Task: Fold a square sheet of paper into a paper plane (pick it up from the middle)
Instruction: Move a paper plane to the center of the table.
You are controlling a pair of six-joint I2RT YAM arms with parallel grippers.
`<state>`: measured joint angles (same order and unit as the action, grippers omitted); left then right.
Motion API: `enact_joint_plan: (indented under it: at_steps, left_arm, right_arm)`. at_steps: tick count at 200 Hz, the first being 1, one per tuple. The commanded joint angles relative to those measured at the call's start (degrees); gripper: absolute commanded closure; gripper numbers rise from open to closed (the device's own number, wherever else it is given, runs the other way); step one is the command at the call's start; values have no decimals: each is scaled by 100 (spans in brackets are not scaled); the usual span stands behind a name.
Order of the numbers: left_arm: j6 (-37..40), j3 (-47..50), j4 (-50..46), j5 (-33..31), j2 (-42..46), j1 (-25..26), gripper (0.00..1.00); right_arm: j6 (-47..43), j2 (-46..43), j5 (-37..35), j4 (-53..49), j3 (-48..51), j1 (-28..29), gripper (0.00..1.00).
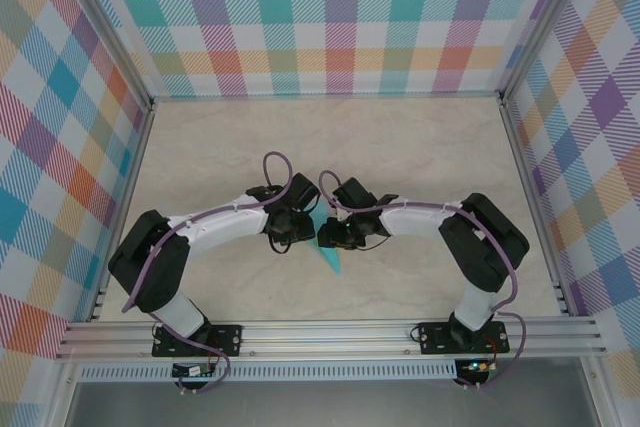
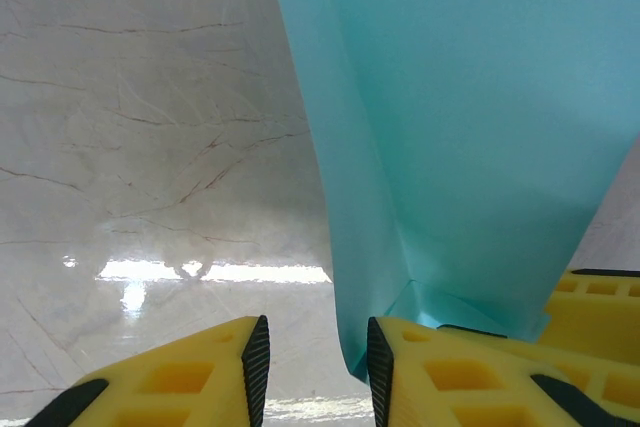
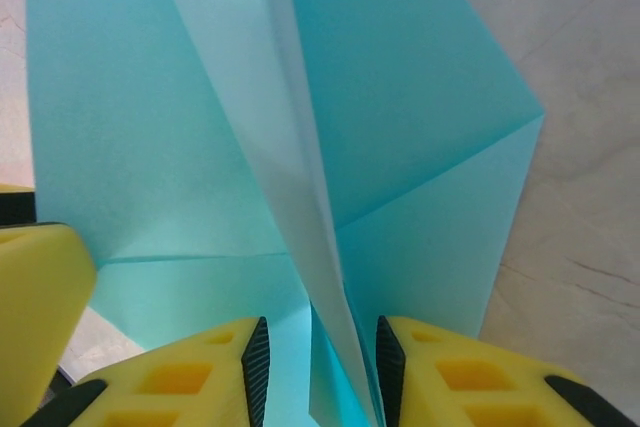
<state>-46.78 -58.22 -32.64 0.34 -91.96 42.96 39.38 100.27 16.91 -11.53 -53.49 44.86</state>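
Right wrist: paper (image 3: 420, 97) crease within parted right claw (image 3: 322, 352).

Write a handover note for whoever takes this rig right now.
Left gripper: open, with the edge of the teal paper beside one pad and nothing clamped.
Right gripper: open, jaws either side of the paper's raised centre fold, not pinching it.
Paper: mid-table between both grippers, pointed end toward the arm bases.
Done: the diagonal folds and centre crease are in, and the shape tapers.
Left: probably pinch the centre fold, fold the wings down and press flat. It does not look like a finished plane.
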Motion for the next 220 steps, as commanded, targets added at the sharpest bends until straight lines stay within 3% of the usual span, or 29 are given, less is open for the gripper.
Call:
enact_joint_plan:
  at_steps: [1,46,63,92,140,165,220]
  left_arm:
    - [-33,118,56,-62,206,-54,67]
    - [-123,251,248,14,402,-53,67]
    - [-240,406,358,-83,704,-47,67]
    - [-377,641,373,-443,1473,-52,65]
    - [-591,1128,261,-857,2613,-228,60]
    - [-692,1380,344,-824,2898,-360,59]
    - [-677,1478,334,-664,2947,-477,58]
  right_arm:
    - [-201,171,-99,-208,-194,72,65]
    - [-288,403,-288,-452,-400,186,71]
    - [-268,357,-452,-548,-477,231,81]
    - [-253,-73,-980,-916,-660,296,89]
    - [-220,-441,-2808,-2249,-1260,220,89]
    - [-286,123,-2884,-2813,-1820,29,88]
    - [-486,995,-2875,-2972,-2599,-141,87]
